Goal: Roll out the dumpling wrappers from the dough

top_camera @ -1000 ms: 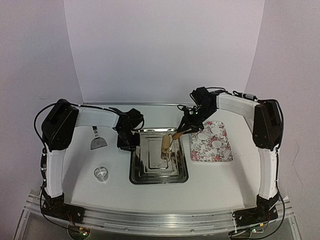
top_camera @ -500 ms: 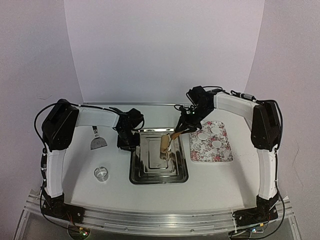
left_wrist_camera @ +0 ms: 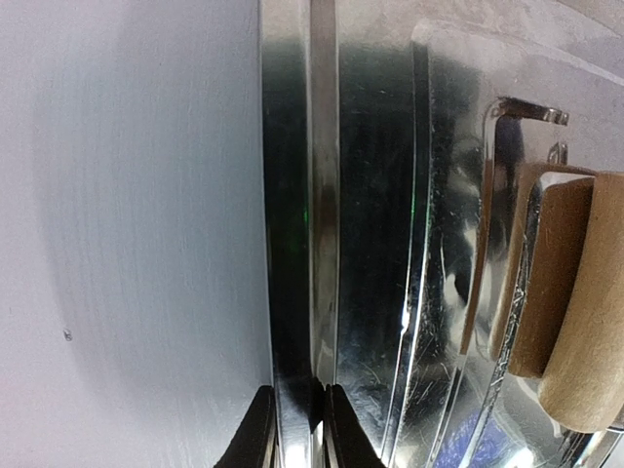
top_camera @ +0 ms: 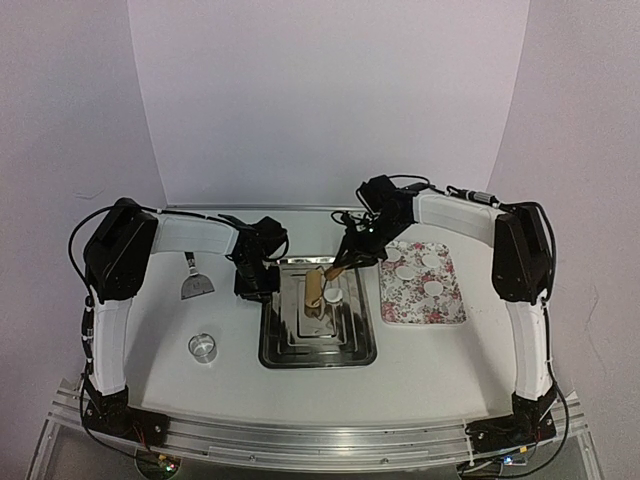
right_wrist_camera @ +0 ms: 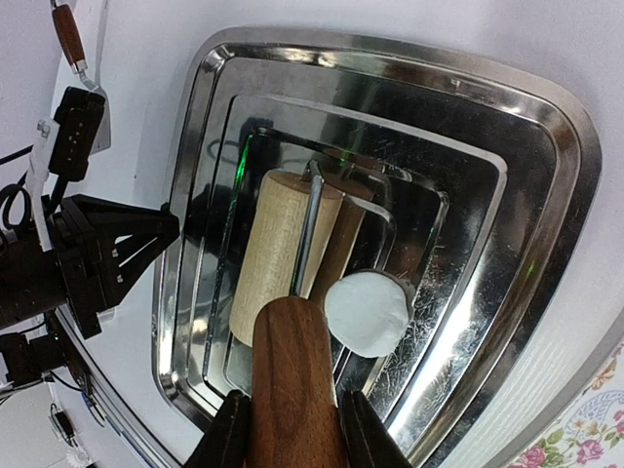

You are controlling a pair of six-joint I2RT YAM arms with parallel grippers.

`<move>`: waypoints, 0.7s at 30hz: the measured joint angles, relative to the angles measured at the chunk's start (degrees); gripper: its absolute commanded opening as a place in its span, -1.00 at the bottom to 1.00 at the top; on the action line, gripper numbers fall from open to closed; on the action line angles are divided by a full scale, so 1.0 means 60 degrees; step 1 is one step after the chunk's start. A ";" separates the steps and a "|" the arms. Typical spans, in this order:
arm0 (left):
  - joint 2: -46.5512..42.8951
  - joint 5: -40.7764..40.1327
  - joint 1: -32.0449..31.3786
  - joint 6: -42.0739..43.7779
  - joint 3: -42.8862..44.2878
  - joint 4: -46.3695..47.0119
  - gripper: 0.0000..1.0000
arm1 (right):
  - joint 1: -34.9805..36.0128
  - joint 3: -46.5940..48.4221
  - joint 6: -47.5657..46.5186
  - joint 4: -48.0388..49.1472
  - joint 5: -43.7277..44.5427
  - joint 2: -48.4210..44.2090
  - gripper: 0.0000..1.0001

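The left rim of the square stainless-steel tray point(top_camera: 318, 363) is clamped by the left claw point(left_wrist_camera: 292, 434). The dark handle of the pale wooden rolling pin point(right_wrist_camera: 278, 253) is gripped by the right claw point(right_wrist_camera: 292, 429), and its roller is laid inside the tray. One round white dough disc point(right_wrist_camera: 366, 312) is seen in the tray, just beside the roller. The other dumpling wrappers point(top_camera: 405, 271) are laid on a floral rectangular plate point(top_camera: 420, 310) on the surface, just right of the tray.
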 measured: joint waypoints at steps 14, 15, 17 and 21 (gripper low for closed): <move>-0.0058 0.0185 0.0634 0.3355 -0.0219 0.1080 -1.00 | -0.0101 0.3209 -0.1020 -0.2772 -0.0892 0.1062 -1.00; -0.0058 0.0196 0.0692 0.3791 -0.0219 0.1183 -1.00 | -0.0101 0.3286 -0.1009 -0.2914 -0.0916 0.1062 -1.00; -0.0058 0.0229 0.0765 0.4622 -0.0219 0.1330 -1.00 | -0.0101 0.3358 -0.0985 -0.3070 -0.0922 0.1035 -1.00; -0.0058 0.0391 0.0780 0.6288 -0.0207 0.1480 -0.97 | -0.0101 0.3218 -0.0980 -0.3257 -0.0764 0.0804 -1.00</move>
